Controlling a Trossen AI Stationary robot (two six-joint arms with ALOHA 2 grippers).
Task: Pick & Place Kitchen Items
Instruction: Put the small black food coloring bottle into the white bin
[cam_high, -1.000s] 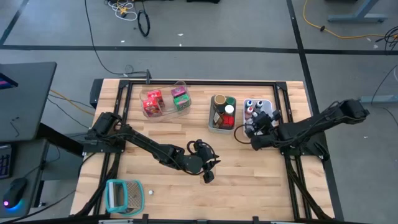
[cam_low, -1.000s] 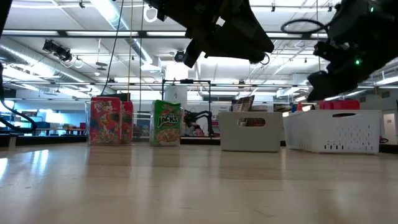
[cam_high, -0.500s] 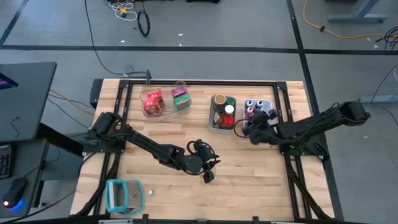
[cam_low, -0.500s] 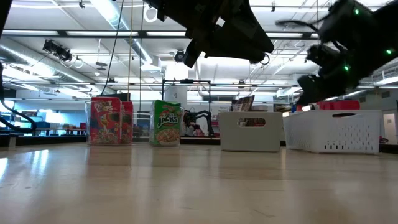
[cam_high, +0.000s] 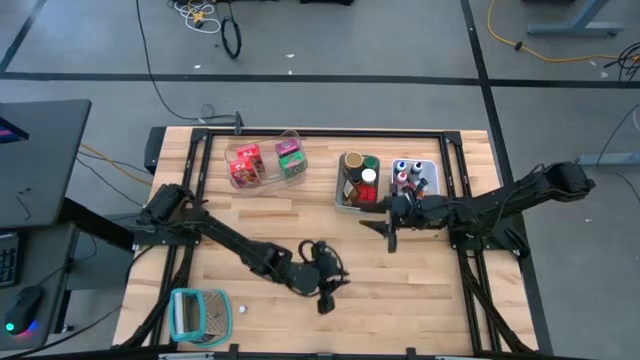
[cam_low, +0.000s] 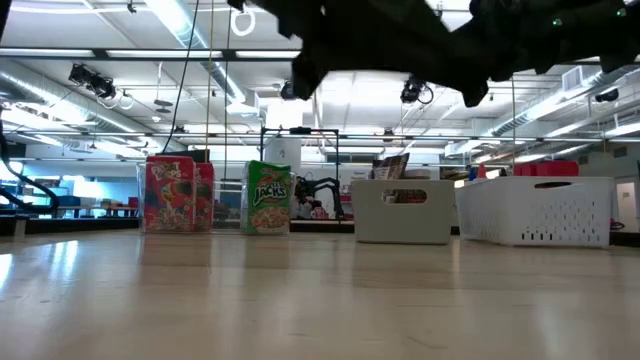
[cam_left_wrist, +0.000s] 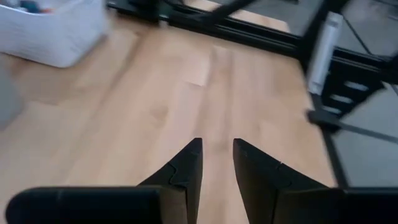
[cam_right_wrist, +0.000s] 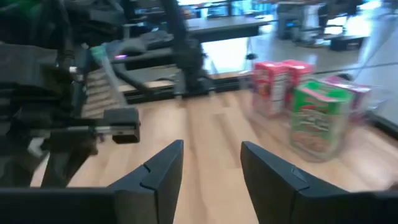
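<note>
Hovering low in the lower centre of the high view, the left end effector (cam_high: 322, 296) hangs over bare wood, its two dark wedge-shaped fingers (cam_left_wrist: 186, 168) a narrow gap apart with nothing between them. It is on the move, clear of the bins. At the lower left of that view, a teal-and-white ribbed holder (cam_high: 197, 313) lies at the near edge of the surface (cam_high: 260, 215), with a tiny white piece (cam_high: 241, 309) just beside it.

Farther up, at centre right, the right end effector (cam_high: 391, 230) hangs above the planks just below the grey bin (cam_high: 342, 203). Its fingers (cam_right_wrist: 161, 171) stand apart and empty, and its wrist camera faces the cereal packets; it is probably coming to rest there.

Along the upper part of the surface, three bins sort the kitchen items by kind. A clear bin (cam_high: 262, 172) at upper left holds the red packet (cam_high: 245, 163) and green packet (cam_high: 292, 159), both glossy printed boxes standing upright. At upper centre, the grey bin carries the brown jar (cam_high: 353, 162) and other capped jars. A perforated white bin (cam_high: 428, 166) at upper right holds small capped bottles (cam_high: 404, 174). By this layout, sorting looks well advanced.
</note>
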